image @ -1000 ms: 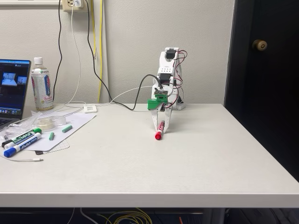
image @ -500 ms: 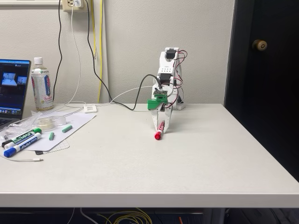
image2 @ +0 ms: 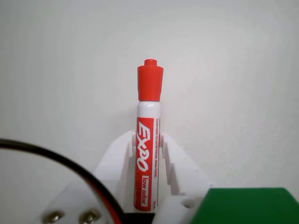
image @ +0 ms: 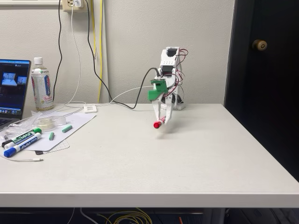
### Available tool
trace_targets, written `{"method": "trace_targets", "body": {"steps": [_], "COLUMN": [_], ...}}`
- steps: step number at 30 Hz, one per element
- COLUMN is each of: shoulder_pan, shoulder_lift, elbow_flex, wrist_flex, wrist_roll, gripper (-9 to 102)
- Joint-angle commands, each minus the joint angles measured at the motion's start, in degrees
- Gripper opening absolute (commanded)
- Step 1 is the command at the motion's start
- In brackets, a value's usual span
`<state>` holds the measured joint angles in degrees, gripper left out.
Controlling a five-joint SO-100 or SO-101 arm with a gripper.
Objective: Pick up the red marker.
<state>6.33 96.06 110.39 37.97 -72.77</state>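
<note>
The red marker (image: pixel 159 123) hangs above the white table, its red cap pointing down and toward the camera in the fixed view. My gripper (image: pixel 162 119) is shut on its barrel, white fingers on either side. In the wrist view the red marker (image2: pixel 148 140) sticks out from between the white fingers (image2: pixel 180 168), red cap farthest from me, and the gripper (image2: pixel 145 142) clamps the red-and-white label. The table lies blurred beneath it.
At the table's left lie a green-capped marker (image: pixel 25 136) and a blue-capped marker (image: pixel 21 145) on paper, with small green pieces (image: pixel 67 128), a tape roll (image: pixel 46 121), a bottle (image: pixel 41 85) and a laptop (image: pixel 13 88). Cables run behind the arm.
The gripper has lifted with the red marker. The marker's cap rested on the table before and is now raised clear of it.
</note>
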Motion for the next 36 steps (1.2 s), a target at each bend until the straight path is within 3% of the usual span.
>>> {"method": "trace_targets", "body": {"steps": [1, 17, 27, 36], "shoulder_pan": [-0.97, -8.53, -10.11, -9.23], "shoulder_lift": [7.91, 35.24, 48.43, 63.28], "elbow_flex": [-0.35, 0.00, 1.32, 14.06], "wrist_flex": [2.64, 10.90, 10.20, 2.55], "wrist_roll": [2.64, 30.50, 49.48, 60.64], "gripper": [0, 0, 0, 0]}}
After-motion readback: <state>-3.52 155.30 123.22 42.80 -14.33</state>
